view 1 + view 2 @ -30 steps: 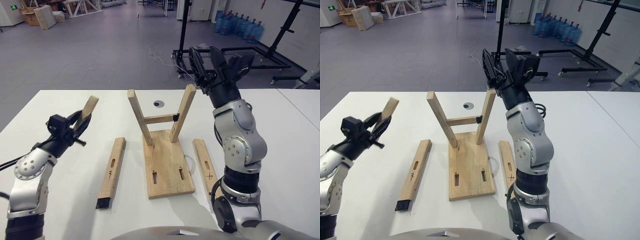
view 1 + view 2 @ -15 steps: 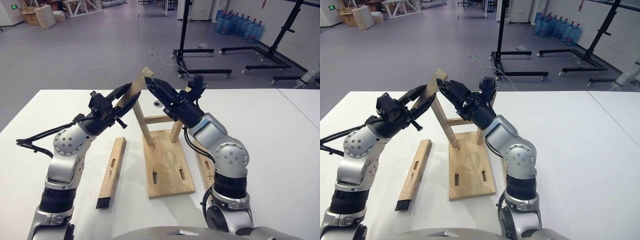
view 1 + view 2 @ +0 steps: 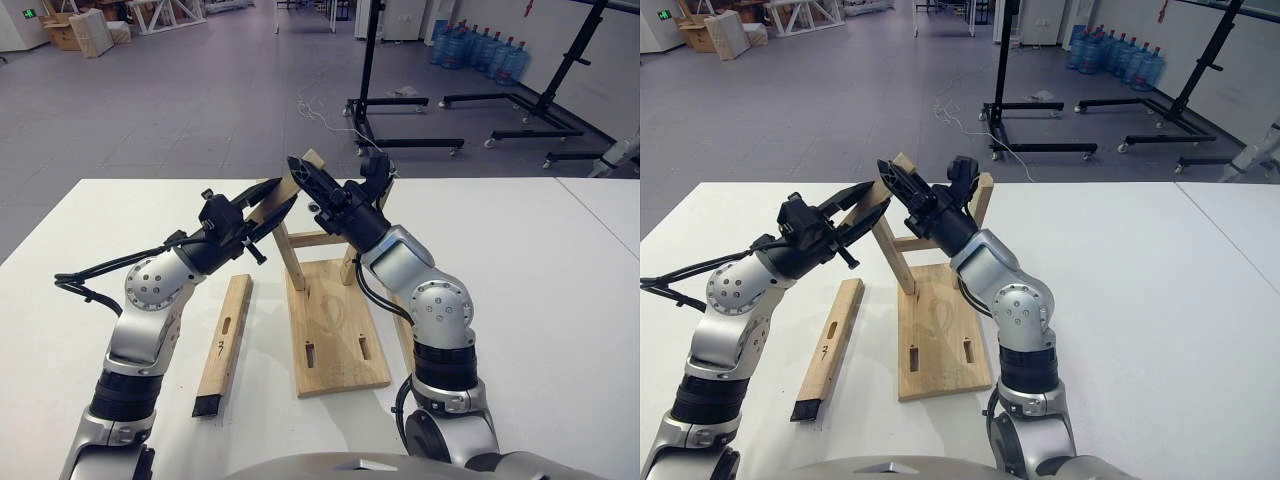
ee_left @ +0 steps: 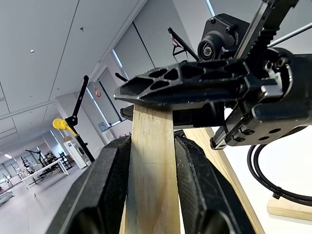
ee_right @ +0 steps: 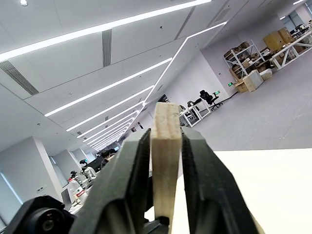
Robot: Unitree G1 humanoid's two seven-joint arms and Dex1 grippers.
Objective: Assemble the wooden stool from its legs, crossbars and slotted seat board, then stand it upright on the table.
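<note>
Wooden seat board (image 3: 335, 340) lies flat at frame centre on your white desk (image 3: 560, 300). It carries two upright legs (image 3: 290, 245) joined by one crossbar (image 3: 318, 239). Two loose pieces lie flat beside it: left bar (image 3: 225, 340) and right bar (image 3: 402, 335). At upper centre, one held bar (image 4: 148, 161) is clamped at both ends. Your left gripper (image 4: 148, 141) and right gripper (image 5: 166, 134) each have their jaws closed on it.

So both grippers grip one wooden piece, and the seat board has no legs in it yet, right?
No. Left gripper and right gripper do grip one wooden piece, but two legs stand in the seat board; the left eye view shows them.
</note>
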